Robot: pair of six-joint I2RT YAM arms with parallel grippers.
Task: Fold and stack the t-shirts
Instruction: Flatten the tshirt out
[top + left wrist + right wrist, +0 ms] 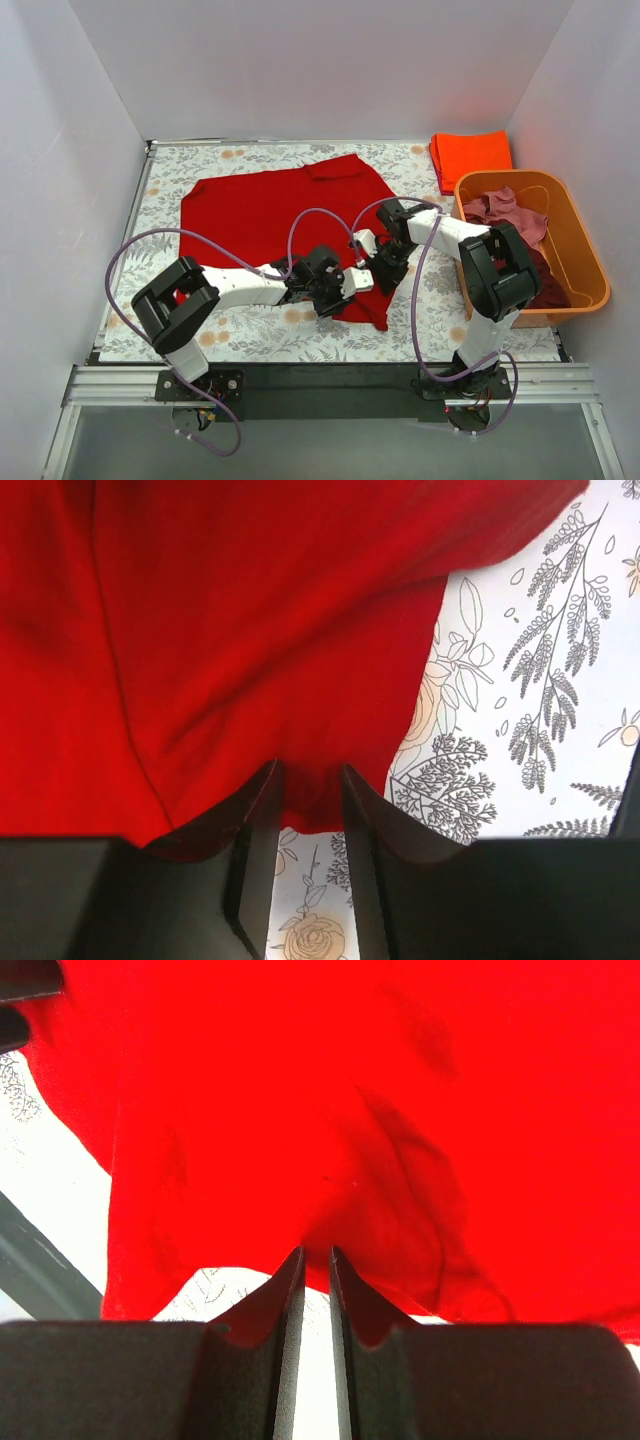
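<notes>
Mostly the red t-shirt (270,205) fills the left and middle of the flower-printed table (250,330). It lies spread flat, bright and plain, with its collar at the far edge and one sleeve reaching right. Its near right corner hangs down in a narrow flap, and that is where both my pincers meet.

My left pincer (310,775) sits low at the flap's near hem. Its jaws stand a little apart with the cloth's edge between the tips, and I cannot tell whether they truly bite.

Just to the right, my right pincer (315,1255) has its jaws nearly pressed together, pinching the same red cloth. Creases fan out from the tips, and the hem lies on the table on either side.

Farther right, at the far edge, an orange-red t-shirt (470,152) lies folded into a neat square. Nearer, beside it, an orange tub (585,260) holds a crumpled pink t-shirt (500,210) and a maroon t-shirt (550,285).
</notes>
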